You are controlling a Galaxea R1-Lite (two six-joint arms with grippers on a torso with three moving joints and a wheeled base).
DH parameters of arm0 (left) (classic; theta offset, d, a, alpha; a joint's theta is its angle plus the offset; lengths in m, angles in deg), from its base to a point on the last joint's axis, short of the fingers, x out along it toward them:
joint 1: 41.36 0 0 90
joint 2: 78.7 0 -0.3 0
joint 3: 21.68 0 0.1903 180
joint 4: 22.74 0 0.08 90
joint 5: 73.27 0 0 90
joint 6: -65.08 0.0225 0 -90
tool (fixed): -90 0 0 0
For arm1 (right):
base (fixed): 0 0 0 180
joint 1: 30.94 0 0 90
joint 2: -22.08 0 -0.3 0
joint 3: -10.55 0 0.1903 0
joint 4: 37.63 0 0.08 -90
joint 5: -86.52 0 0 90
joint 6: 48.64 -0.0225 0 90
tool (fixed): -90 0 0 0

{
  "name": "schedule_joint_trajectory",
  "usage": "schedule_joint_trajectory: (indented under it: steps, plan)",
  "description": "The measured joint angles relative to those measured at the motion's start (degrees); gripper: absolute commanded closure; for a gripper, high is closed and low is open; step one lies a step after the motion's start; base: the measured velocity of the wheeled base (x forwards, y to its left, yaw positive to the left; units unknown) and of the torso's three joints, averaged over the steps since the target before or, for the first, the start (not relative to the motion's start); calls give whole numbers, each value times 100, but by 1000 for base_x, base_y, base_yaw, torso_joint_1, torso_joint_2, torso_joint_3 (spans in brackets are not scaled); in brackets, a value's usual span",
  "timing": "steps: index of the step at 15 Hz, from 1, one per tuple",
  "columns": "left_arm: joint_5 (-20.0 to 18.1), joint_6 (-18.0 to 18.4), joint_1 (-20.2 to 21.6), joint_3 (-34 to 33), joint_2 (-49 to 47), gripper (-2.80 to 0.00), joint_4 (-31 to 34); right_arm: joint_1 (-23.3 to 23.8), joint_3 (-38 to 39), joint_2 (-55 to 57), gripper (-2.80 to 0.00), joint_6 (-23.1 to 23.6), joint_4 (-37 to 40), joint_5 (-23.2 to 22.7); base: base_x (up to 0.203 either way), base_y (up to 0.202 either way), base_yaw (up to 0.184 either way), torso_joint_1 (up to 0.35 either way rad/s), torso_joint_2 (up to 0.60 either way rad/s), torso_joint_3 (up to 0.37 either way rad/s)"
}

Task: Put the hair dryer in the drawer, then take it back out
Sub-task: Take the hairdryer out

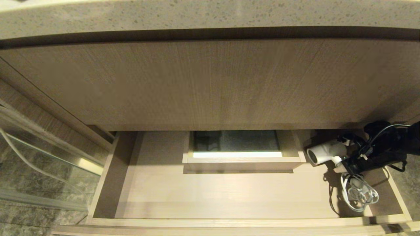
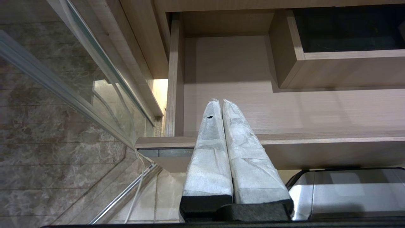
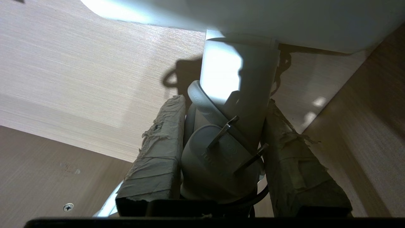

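The drawer (image 1: 213, 193) stands pulled out, wide and shallow, in light wood. At its right end is the white hair dryer (image 1: 326, 153), barrel pointing left. My right gripper (image 1: 343, 163) comes in from the right and is shut on its handle. In the right wrist view the taped fingers (image 3: 158, 152) clamp the handle (image 3: 240, 79), with the plug (image 3: 218, 158) wedged between them. The coiled cord (image 1: 359, 193) trails toward the drawer's front right corner. I cannot tell whether the dryer touches the drawer floor. My left gripper (image 2: 220, 103) is parked, shut and empty, before the drawer's left part (image 2: 284, 110).
A boxed rectangular cut-out (image 1: 242, 149) rises at the drawer's back middle. A tall wood panel (image 1: 210, 85) and a stone counter edge (image 1: 210, 16) hang over the drawer. A glass panel (image 1: 42, 164) stands at the left. The drawer's right wall (image 1: 398, 196) is close to the dryer.
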Motion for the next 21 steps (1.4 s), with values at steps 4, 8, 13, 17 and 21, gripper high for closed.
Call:
schedule_joint_trajectory:
  steps: [4,8,13,17,21]
  plan:
    - [2,0,0,0,0,0,1,-11,-102,16,0,-14,13,7,0,0,0,0,0,0]
    - [0,0,0,0,0,0,1,-12,-136,-5,0,14,162,3,0,0,0,0,0,0]
    - [0,5,0,0,0,0,1,0,-288,138,0,432,601,265,0,0,0,0,0,0]
    - [0,0,0,0,0,0,1,29,-354,358,0,634,662,361,0,0,0,0,0,0]
    - [0,0,0,0,0,0,-2,57,-276,428,0,777,717,383,0,0,0,0,0,0]
